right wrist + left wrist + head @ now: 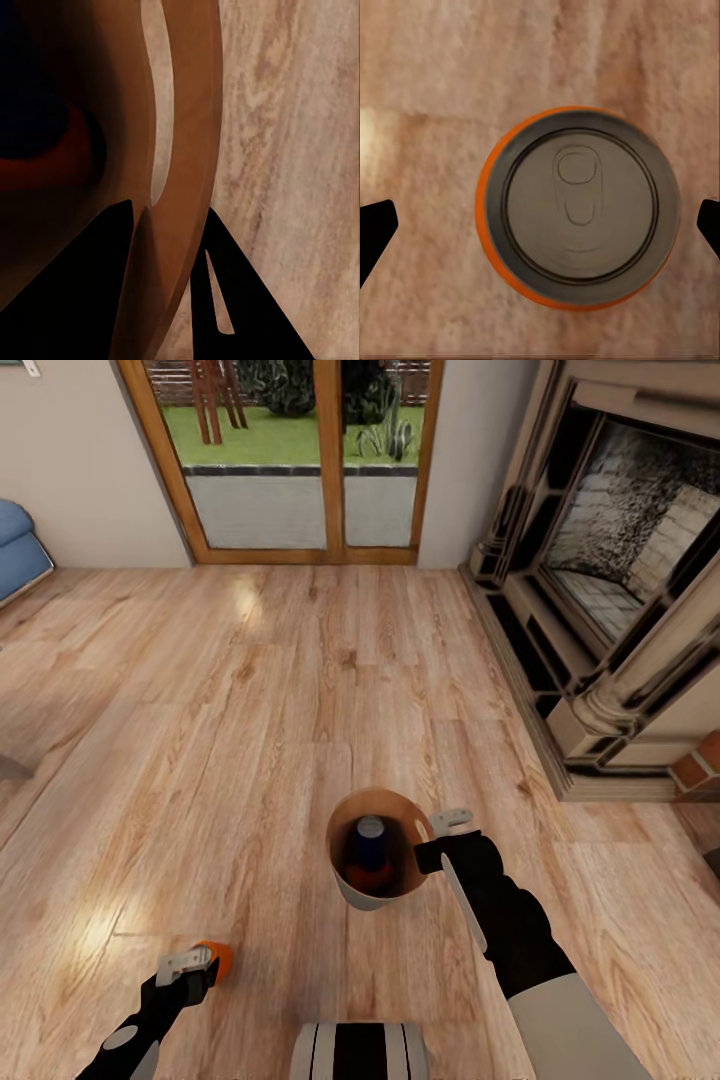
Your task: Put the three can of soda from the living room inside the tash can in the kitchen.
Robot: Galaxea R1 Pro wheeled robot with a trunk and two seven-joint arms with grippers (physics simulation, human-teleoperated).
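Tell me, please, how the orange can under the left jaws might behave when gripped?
The orange can looks rigid but thin-walled, so a hard squeeze may dent it. Its smooth round side could slip or twist between the open jaws. Standing upright on the wood floor, it might tip and roll if nudged.

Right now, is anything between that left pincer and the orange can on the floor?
Nothing visible. The left pincer hangs open above the orange can, its fingers either side, with only bare wood floor around.

Floor (pixel 300 690) w/ open room all round; my left fingers (pixel 375 232) stood wide of orange can (pixel 577 206).
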